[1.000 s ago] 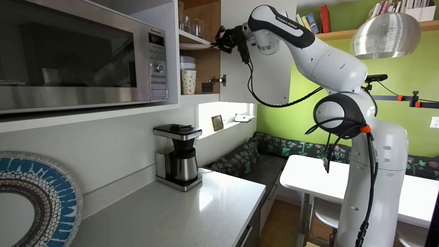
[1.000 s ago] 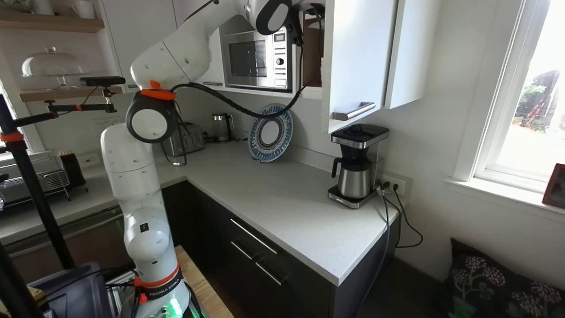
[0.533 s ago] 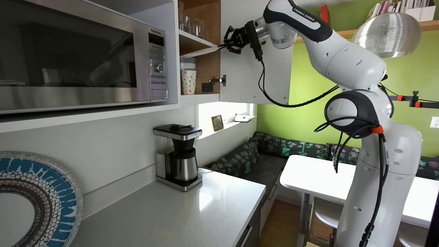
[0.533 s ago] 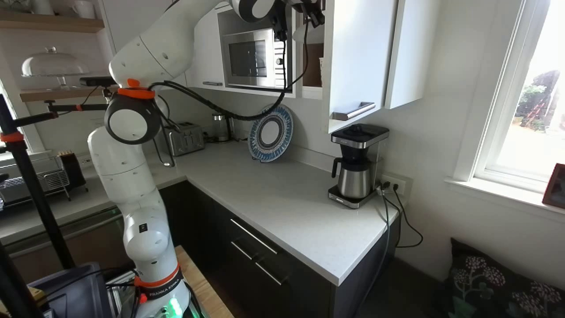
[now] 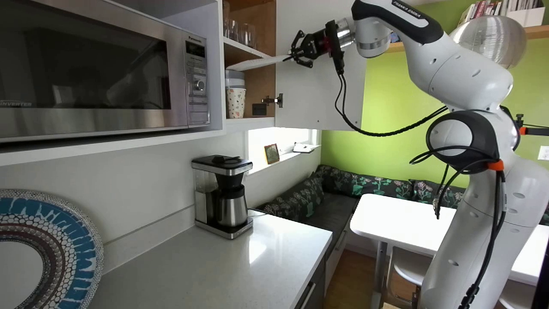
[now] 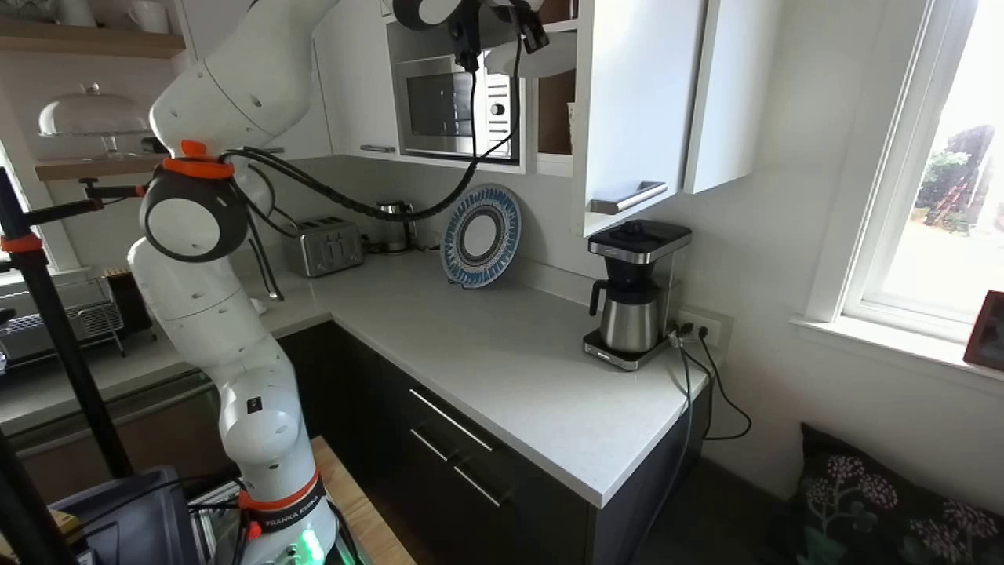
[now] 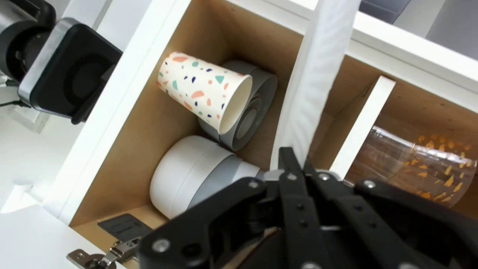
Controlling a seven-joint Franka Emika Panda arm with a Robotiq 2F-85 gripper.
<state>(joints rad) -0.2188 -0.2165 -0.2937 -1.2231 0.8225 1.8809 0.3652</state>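
Note:
My gripper (image 7: 297,160) is shut on the rim of a thin white plate (image 7: 313,74), seen nearly edge-on in the wrist view. In an exterior view the gripper (image 5: 290,57) is just outside the open cupboard. The plate (image 5: 257,63) reaches from it into the cupboard, below the shelf (image 5: 242,46) and above the cups. It also shows in an exterior view as a pale disc (image 6: 549,59) under the gripper (image 6: 536,35). A speckled paper cup (image 7: 201,91) and grey-white round containers (image 7: 190,172) stand in the lower compartment. Clear glasses (image 7: 429,164) stand beyond the shelf.
The open cupboard door (image 5: 319,98) stands beside the gripper, with a hinge (image 5: 274,101). A microwave (image 5: 85,64) adjoins the cupboard. Below are a coffee maker (image 5: 223,197), the counter (image 5: 184,270) and a patterned blue plate (image 6: 506,235). A hanging lamp (image 5: 493,40) is behind the arm.
My gripper has moved back out of the cupboard, away from the shelf, drawing the white plate partly out with it. The plate shows more and slants upward toward the gripper. The whole arm has drawn back.

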